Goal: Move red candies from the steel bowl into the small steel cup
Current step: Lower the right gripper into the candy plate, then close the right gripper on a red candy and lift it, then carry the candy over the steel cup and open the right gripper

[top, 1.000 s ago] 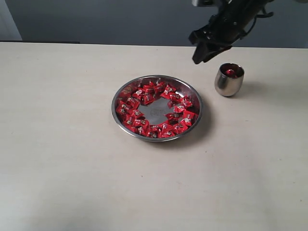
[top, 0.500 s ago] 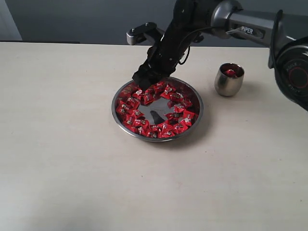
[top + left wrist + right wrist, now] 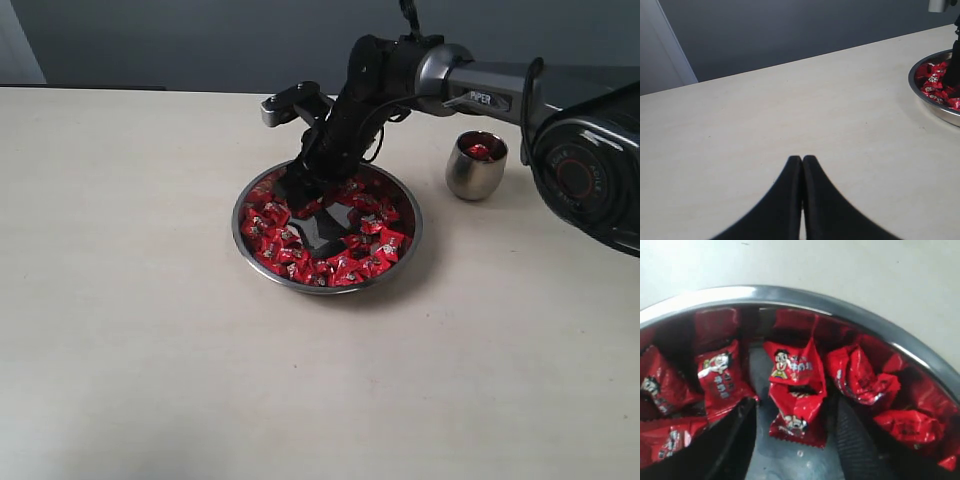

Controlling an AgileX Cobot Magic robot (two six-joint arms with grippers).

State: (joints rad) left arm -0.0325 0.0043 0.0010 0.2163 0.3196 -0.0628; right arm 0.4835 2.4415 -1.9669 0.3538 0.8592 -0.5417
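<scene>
The wide steel bowl (image 3: pixel 407 236) sits mid-table, ringed with several red candies (image 3: pixel 372 262). My right gripper (image 3: pixel 300 192) is down inside the bowl's far-left part. In the right wrist view it is open (image 3: pixel 796 412), one finger (image 3: pixel 737 432) on each side of a red candy (image 3: pixel 799 412) lying on the bowl floor (image 3: pixel 790 460), under the rim (image 3: pixel 790 295). The small steel cup (image 3: pixel 476 166) stands right of the bowl with a red candy (image 3: pixel 479 151) inside. My left gripper (image 3: pixel 802 160) is shut and empty over bare table, the bowl's edge (image 3: pixel 935 107) off to one side.
The beige table (image 3: pixel 150 300) stretches around bowl and cup. The right arm (image 3: pixel 480 85) reaches in from the upper right, passing just behind the cup. A dark wall runs behind the table's far edge.
My right gripper swung from beside the cup over to the bowl, then dropped lower among the candies at its far-left side. Cup and bowl have not moved.
</scene>
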